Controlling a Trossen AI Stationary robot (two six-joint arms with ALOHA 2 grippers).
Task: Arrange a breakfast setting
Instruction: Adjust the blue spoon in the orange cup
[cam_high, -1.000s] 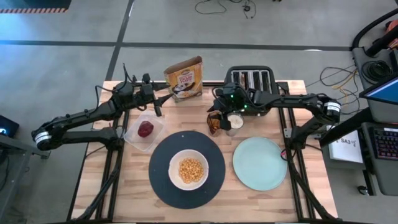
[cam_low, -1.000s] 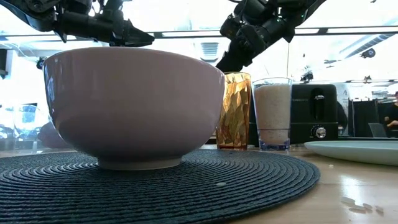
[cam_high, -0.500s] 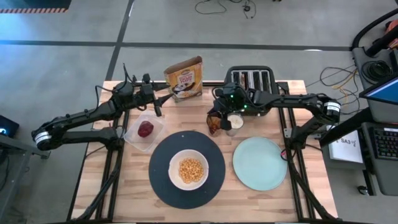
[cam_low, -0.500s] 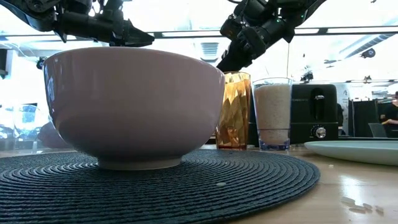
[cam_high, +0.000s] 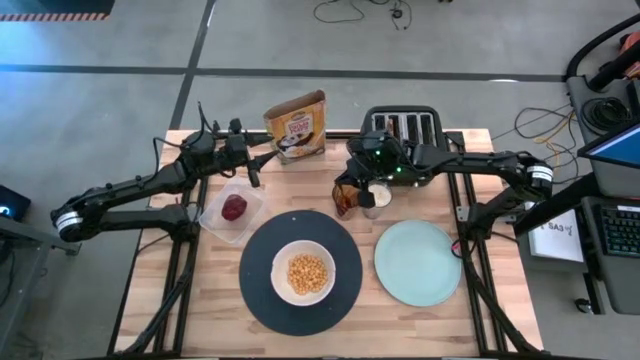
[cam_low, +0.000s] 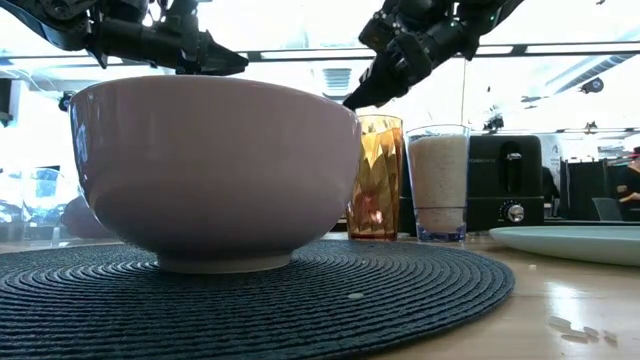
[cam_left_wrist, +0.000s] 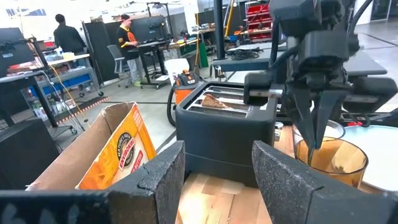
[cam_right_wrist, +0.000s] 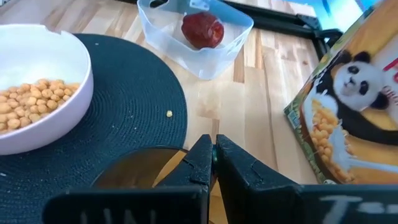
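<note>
The white bowl (cam_high: 303, 272) of cereal sits centred on the large black round plate (cam_high: 258, 297) (a woven mat, really), with the pale green plate (cam_high: 418, 262) at its 3 o'clock. The dark red fruit (cam_high: 234, 207) lies in a clear tub (cam_high: 216, 222) at 10 o'clock, the cereal box (cam_high: 296, 125) at 12. The right gripper (cam_high: 352, 186), fingers pressed together, hangs over the amber glass (cam_high: 344, 199) beside a milk glass (cam_high: 378, 198). The left gripper (cam_high: 253, 176), fingers apart, hovers near the tub.
</note>
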